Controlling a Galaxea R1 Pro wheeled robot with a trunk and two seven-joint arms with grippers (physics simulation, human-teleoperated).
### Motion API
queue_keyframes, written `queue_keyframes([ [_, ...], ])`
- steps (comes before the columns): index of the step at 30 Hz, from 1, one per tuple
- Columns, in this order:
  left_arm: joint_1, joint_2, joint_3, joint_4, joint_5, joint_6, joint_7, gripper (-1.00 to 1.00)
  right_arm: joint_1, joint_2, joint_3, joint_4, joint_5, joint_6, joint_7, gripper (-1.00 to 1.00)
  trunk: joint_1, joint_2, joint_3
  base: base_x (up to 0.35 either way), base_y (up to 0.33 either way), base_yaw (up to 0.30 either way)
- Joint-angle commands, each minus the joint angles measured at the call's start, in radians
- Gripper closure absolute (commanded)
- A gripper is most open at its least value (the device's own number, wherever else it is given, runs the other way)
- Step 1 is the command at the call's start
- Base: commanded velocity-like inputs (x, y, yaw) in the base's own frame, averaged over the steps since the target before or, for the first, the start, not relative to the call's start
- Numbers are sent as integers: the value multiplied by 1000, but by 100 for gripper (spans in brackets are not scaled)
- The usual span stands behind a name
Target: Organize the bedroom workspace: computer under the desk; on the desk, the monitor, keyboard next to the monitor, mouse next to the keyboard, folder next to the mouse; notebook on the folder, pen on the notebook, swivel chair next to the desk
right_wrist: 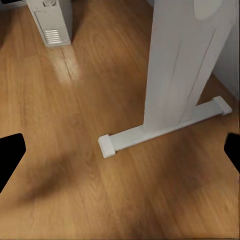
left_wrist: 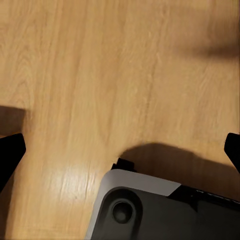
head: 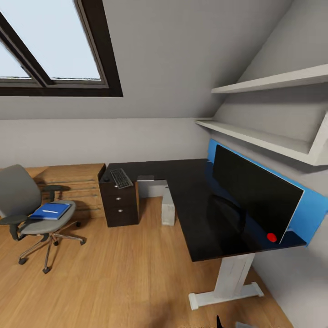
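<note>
Ahead, the desk (head: 191,214) runs along the right wall with the monitor (head: 253,193) standing on it, and the keyboard (head: 121,178) lies at its far left end, above the drawer unit (head: 119,202). Under the desk stands the computer (head: 167,205) (its vented face shows at the right wrist (right_wrist: 51,22)). Left, the swivel chair (head: 32,205) holds the folder (head: 51,211). Both claws are spread apart over the wooden floor (head: 118,273): left gripper (left_wrist: 120,150), right gripper (right_wrist: 120,155).
</note>
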Motion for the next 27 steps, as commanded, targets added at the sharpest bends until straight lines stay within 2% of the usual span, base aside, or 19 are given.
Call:
queue_keyframes([
  [1,0,1,-9,-1,8,-4,7,-100,-1,0,5,1,-4,-2,-3,-100,0,-1,-2,-21,-77,-267],
  [10,0,1,-7,-1,9,-5,9,-100,-1,14,6,2,-2,-1,-3,-100,0,-1,-10,-106,-220,-193],
  [18,0,1,-8,-1,9,-4,9,-100,-1,26,6,1,-2,0,-6,-100,0,-1,-22,-233,-207,-31],
  [27,0,1,-3,-1,9,-10,9,-100,-1,29,5,1,-3,0,-6,-100,0,-1,-36,-296,-32,-1],
])
